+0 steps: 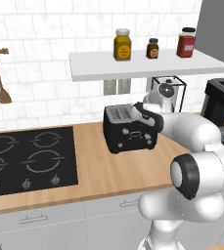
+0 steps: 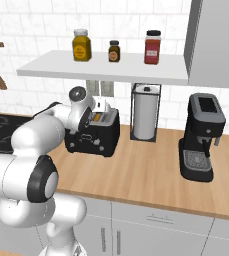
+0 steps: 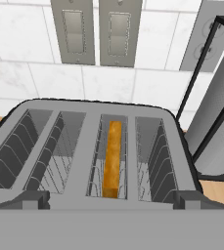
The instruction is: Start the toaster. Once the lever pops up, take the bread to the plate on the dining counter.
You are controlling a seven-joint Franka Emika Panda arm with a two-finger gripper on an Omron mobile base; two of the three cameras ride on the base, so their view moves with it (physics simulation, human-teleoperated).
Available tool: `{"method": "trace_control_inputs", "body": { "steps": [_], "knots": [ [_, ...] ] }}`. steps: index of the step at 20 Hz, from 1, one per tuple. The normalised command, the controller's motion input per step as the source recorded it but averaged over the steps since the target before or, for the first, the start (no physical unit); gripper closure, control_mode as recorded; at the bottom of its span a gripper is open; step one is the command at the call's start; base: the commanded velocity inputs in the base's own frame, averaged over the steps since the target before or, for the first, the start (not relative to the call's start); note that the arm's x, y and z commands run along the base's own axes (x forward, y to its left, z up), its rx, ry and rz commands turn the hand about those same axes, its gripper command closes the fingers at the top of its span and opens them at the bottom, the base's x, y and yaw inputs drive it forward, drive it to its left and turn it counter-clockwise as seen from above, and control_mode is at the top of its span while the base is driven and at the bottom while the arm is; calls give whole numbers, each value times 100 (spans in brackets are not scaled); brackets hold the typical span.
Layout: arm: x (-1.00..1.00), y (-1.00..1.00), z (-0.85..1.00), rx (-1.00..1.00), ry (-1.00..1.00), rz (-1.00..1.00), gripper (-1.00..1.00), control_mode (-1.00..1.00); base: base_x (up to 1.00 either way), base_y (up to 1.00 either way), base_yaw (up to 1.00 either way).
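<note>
Directly below the pincer: the toaster [image 3: 99,151] is seen, black, its four silver-grey slots facing up at the hand.
Bread [image 3: 112,158]: it is sunk on edge in the third slot from the left in the hand view, just ahead of the pincer, only its golden crust being shown.
Pincer [image 2: 97,107]: it is poised over the toaster top; its jaws are spread to their widest, nothing is held, and no touch with toaster or bread can be made out.
Beyond the pincer: wall switches [image 3: 96,30] are set on the white tiles.
Beside the toaster: a paper towel holder [image 2: 146,111] stands on the worktop [image 2: 151,165].
</note>
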Motion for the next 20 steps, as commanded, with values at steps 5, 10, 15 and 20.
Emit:
{"method": "trace_control_inputs", "body": {
  "steps": [5,10,15,20],
  "knots": [
    [0,0,0,0,0,0,-100,-100,0,0,0],
    [0,0,0,0,0,0,-100,-100,0,0,0],
    [0,0,0,0,0,0,-100,-100,0,0,0],
    [0,0,0,0,0,0,-100,-100,0,0,0]
  ]
}}
